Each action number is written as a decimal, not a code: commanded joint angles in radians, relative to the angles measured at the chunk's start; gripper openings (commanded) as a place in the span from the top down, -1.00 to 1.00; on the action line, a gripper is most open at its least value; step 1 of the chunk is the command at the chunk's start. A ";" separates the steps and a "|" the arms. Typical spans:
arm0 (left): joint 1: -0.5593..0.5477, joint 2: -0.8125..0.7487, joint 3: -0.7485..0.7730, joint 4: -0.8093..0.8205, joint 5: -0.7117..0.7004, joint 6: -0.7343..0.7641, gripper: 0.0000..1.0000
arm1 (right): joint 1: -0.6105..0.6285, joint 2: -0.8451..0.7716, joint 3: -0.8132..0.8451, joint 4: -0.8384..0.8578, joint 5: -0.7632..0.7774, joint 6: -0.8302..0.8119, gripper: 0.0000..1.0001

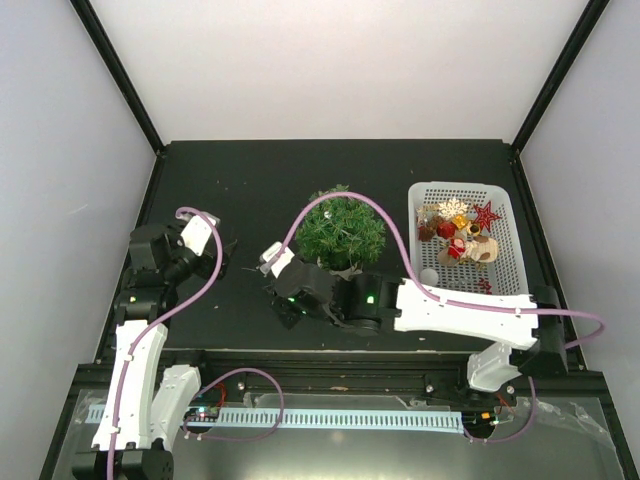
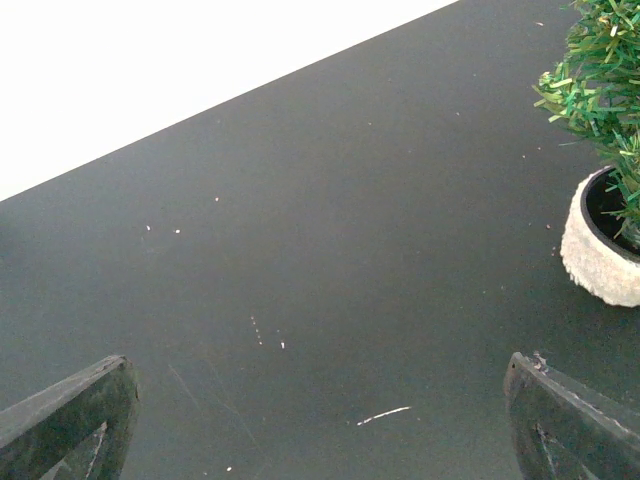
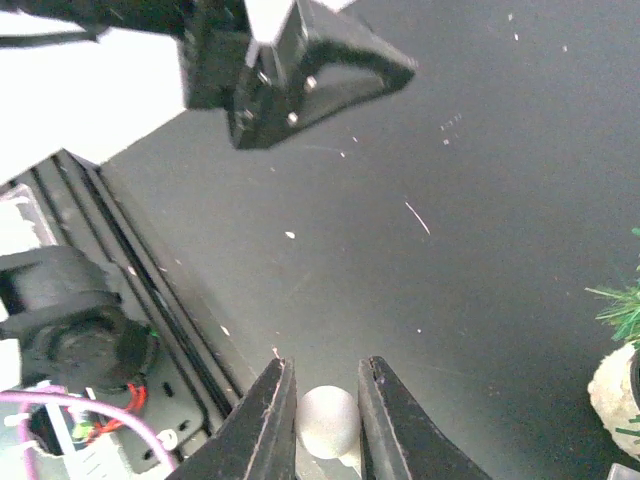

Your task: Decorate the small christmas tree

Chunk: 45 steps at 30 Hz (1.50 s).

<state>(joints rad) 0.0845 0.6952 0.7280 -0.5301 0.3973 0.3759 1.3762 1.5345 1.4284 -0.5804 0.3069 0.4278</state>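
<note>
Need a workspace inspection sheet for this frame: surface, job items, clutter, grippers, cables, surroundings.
Surface: black table, pale specks and a short white streak.
Job's things: small christmas tree upright in its white pot, mid-table; white mesh basket to its right, holding a red star, gold snowflake and other ornaments.
Clutter: nothing seen.
Grippers: left gripper fingers wide open, empty, over bare table; right gripper fingers shut on a white ball, left of the tree.
Cables: purple cable along each arm; the right arm's arcs over the tree in the top view.
Surroundings: white walls, black frame posts.
</note>
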 commanded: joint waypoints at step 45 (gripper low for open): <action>0.054 0.026 -0.003 0.041 -0.099 -0.055 -0.98 | -0.547 0.478 0.736 -0.051 -0.176 -0.156 0.60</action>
<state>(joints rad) 0.1299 0.7155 0.7223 -0.4992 0.2672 0.3351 0.8612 2.0594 2.2105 -0.6598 0.1505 0.2680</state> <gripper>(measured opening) 0.990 0.204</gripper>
